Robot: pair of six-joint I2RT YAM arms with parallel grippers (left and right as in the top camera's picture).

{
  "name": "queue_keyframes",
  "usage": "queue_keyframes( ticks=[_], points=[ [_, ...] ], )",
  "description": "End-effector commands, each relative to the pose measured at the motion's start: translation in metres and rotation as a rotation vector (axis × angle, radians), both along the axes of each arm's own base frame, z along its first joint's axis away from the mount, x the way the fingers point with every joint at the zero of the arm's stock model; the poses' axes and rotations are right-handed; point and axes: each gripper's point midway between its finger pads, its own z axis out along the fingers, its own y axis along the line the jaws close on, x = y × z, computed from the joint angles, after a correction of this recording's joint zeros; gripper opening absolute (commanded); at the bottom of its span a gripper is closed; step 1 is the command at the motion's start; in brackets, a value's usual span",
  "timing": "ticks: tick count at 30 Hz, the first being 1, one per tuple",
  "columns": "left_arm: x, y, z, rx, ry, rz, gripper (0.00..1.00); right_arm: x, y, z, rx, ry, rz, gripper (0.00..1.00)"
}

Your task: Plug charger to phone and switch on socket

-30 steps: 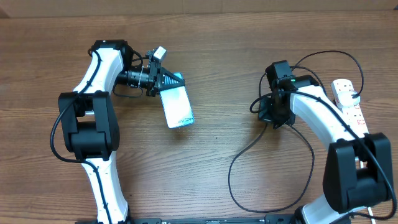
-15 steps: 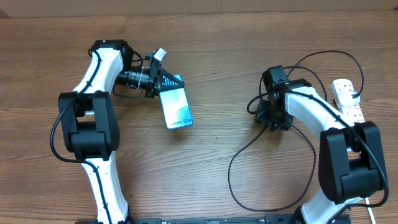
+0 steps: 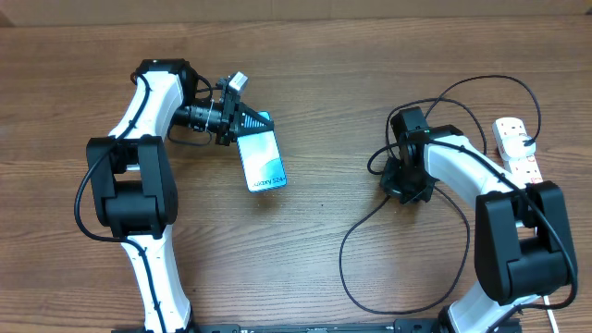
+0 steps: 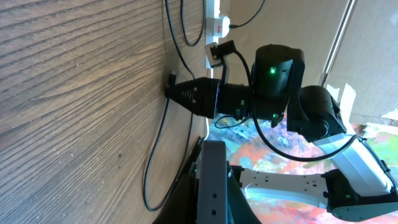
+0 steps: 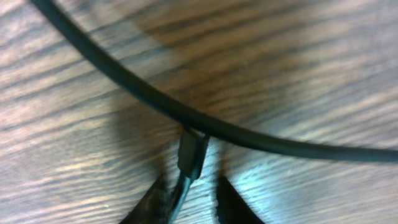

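The phone (image 3: 262,157), with a light blue screen and dark text at its near short edge, is held by its far short edge in my left gripper (image 3: 246,120), which is shut on it. In the left wrist view the phone (image 4: 214,180) shows edge-on between the fingers. The charger's black cable (image 3: 356,242) loops over the table at the right. My right gripper (image 3: 407,182) points down onto it. In the right wrist view the small black plug tip (image 5: 193,152) lies between my open fingertips (image 5: 189,200), with a gap to the right finger. The white socket strip (image 3: 518,148) lies at the far right.
A second stretch of black cable (image 5: 155,99) crosses just beyond the plug tip. The cable arcs back to the socket strip (image 4: 217,22) at the far right edge. The right arm (image 4: 273,81) shows across the table in the left wrist view.
My left gripper held the phone almost still. My right gripper moved a little toward the table's front, lower over the cable.
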Motion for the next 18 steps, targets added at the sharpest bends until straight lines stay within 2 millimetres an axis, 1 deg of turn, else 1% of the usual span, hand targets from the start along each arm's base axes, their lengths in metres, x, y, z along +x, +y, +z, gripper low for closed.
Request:
queue_keyframes(
  ticks=[1,5,7,9,16,17,18],
  points=[
    [0.001,-0.002,0.019,-0.025,-0.024,0.01,0.04,-0.018,0.001,-0.013,0.011,0.056,-0.012,0.18],
    [0.001,-0.002,0.019,-0.025,-0.023,0.011,0.04,-0.019,-0.001,-0.015,0.002,0.057,-0.021,0.16],
    [0.001,-0.002,0.019,-0.025,-0.016,0.013,0.04,-0.018,-0.003,-0.016,-0.01,0.049,-0.032,0.11],
    [0.001,-0.002,0.019,-0.025,-0.017,0.013,0.04,-0.015,-0.003,-0.017,-0.012,0.037,-0.032,0.04],
    [0.001,-0.002,0.018,-0.02,-0.017,0.011,0.04,-0.004,0.001,-0.017,0.005,-0.011,-0.026,0.04],
    [0.0,-0.002,0.017,-0.012,-0.016,0.008,0.04,-0.002,0.004,-0.017,0.023,-0.017,-0.005,0.04],
    [-0.001,-0.002,0.014,0.01,0.003,0.007,0.04,0.0,0.013,-0.016,0.076,-0.026,0.05,0.04]
  ],
)
